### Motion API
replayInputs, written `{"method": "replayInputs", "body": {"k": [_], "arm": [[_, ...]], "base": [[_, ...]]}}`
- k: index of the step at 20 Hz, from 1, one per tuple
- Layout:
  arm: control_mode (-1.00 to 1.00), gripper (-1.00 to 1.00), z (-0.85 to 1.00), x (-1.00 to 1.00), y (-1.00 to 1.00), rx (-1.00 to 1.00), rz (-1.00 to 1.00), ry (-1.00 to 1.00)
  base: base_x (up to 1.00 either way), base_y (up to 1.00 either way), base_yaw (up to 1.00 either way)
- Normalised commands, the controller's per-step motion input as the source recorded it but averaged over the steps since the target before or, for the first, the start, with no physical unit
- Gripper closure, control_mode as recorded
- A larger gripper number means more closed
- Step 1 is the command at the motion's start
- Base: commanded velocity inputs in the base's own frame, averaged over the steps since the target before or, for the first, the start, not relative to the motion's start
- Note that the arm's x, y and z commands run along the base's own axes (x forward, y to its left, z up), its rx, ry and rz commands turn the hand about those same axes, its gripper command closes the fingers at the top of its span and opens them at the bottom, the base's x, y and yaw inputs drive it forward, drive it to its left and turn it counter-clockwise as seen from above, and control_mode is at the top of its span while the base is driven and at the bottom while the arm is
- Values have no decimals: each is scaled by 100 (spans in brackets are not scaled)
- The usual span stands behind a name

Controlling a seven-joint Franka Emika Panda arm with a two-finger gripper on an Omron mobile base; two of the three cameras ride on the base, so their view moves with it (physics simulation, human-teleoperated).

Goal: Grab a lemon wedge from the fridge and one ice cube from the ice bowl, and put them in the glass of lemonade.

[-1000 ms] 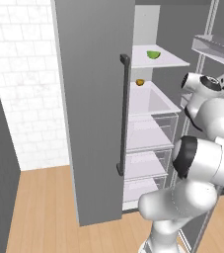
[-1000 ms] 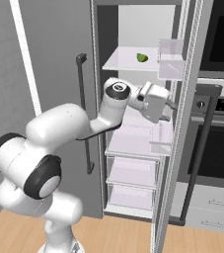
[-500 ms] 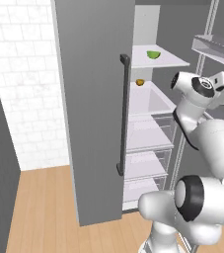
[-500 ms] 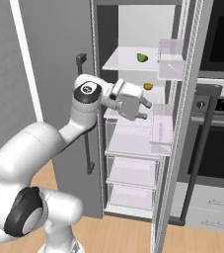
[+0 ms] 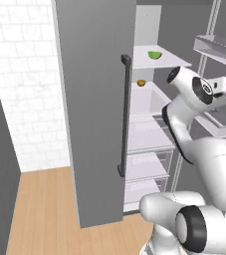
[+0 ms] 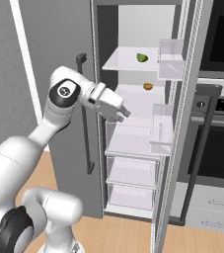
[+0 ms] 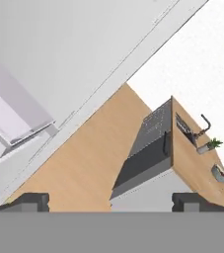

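**Claw empty in front of open fridge, lemon wedge not yet reached**

Claw [image 6: 121, 112] sits at the fridge opening, level with the mid shelves, pointing toward 4 o'clock in the right base view. Hand view shows the two fingertips [image 7: 28, 201] well apart with nothing between them, so open and empty. That view looks out past the fridge onto wood floor and a distant kitchen island, not at the shelves.

Fridge [image 6: 133, 118] has its right door swung open, white shelves and drawers exposed. Lemon wedge [image 6: 142, 58] lies on the top shelf, at about 1 o'clock from the claw in the right base view, well above it and further back. Also seen in the left base view [image 5: 155, 55]. Small orange-brown item [image 6: 148, 86] sits on the shelf below, between wedge and claw level; not the target.

Wedge reads as a small crescent lying flat. Long axis looks roughly left-right across the shelf, curved side down; too small to tell which end is the tip.

Step in hand, as judged: reach for the wedge. To do it well, raise the hand to top-shelf height, turn the wrist so the fingers face into the fridge, and close across the short width of the crescent. Keep clear of the door bins [image 6: 170, 59] at 3 o'clock.
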Motion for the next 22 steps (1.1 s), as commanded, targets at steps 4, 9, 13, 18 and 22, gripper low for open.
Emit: {"method": "replayInputs", "body": {"k": [4,9,13,18,22], "arm": [[-100,-100,0,-8,83,40,0,-18],[-100,-100,0,-17,88,39,2,-13],[-100,-100,14,-43,66,30,4,-6],[-100,-100,23,-67,29,17,11,-4],[-100,-100,17,-51,18,14,18,-8]], "base": [[0,0,0],[0,0,0],[0,0,0],[0,0,0],[0,0,0]]}}
